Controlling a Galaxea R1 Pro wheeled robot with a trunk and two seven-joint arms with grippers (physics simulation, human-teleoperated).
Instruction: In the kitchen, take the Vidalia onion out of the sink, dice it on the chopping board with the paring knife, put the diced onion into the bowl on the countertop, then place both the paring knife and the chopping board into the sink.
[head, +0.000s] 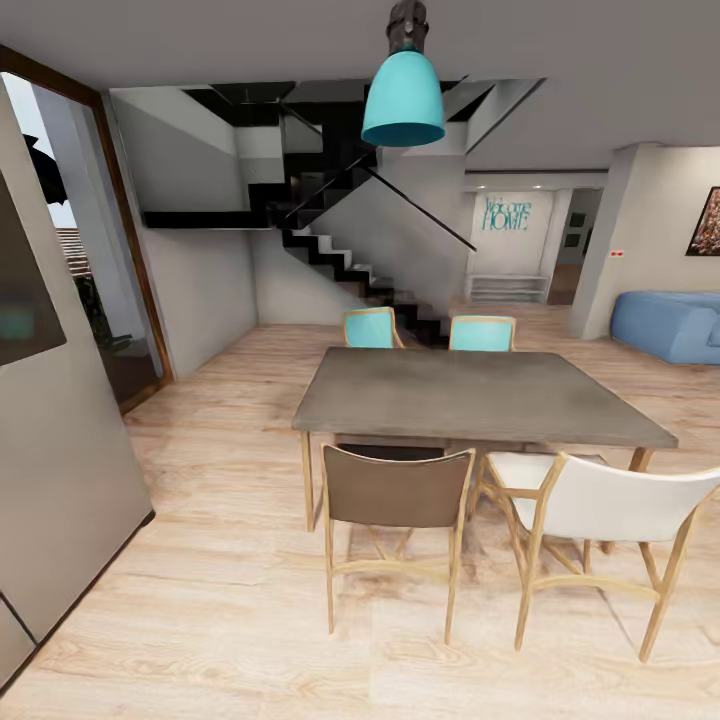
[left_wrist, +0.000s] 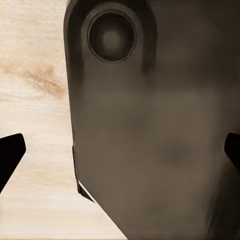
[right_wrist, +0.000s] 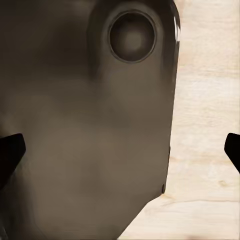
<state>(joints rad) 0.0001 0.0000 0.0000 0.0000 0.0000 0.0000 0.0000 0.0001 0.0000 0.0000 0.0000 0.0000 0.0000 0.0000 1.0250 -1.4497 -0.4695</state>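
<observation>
By the look of things the task has hardly begun: the head view faces a dining table (head: 480, 395) with 4 chairs, a staircase (head: 365, 270) behind and a teal lamp (head: 403, 95) overhead, so the sink, onion, board, knife and bowl are all somewhere out of these pictures and every step remains. Each wrist view looks down past a dark part of the robot's body (left_wrist: 150, 140) to the wooden floor (left_wrist: 35, 115). The left gripper (left_wrist: 120, 152) and right gripper (right_wrist: 120, 150) show fingertips spread wide at the frame edges, holding nothing.
</observation>
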